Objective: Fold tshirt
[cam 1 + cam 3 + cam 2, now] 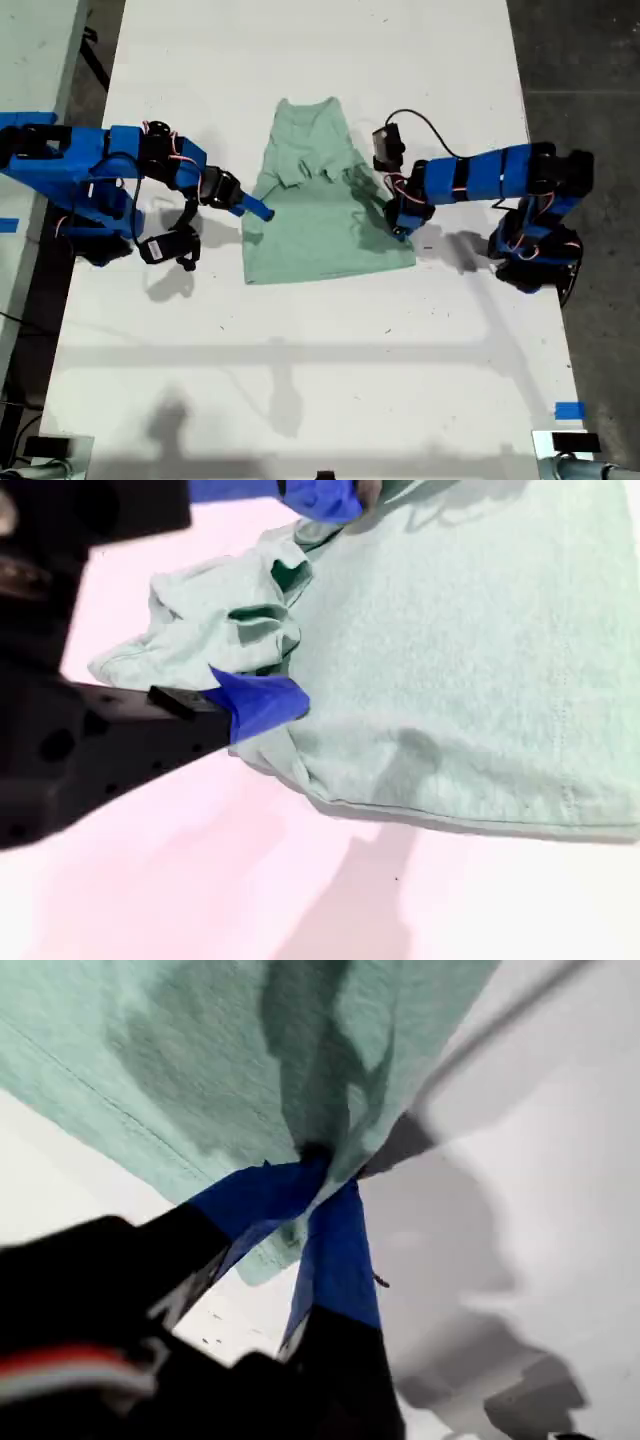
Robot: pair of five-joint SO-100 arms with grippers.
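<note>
Desk [300,380]: white and long, it fills most of the exterior view, with an arm standing at each side of it.

Tshirt [315,215]: pale mint green, on the desk between the two arms, in the upper middle of the exterior view. The neck points toward that view's top and the hem toward its bottom. The body lies mostly flat. The upper part is rumpled, and the sleeve area on the exterior view's left is bunched into folds.

My first pincer [398,225]: at the tshirt's edge on the exterior view's right, close to the hem corner. In the first wrist view its blue jaws [318,1175] are closed together on a pinch of the tshirt [200,1050]. The cloth is drawn up into a small peak there, and its shadow falls on the desk beside it.

My second pincer [256,209]: at the tshirt's edge on the exterior view's left. In the second wrist view its jaws [290,600] stand wide apart, one blue tip hovering above the bunched cloth and the other past it. The crumpled folds of the tshirt [480,650] sit between the tips, and nothing is clamped.
</note>
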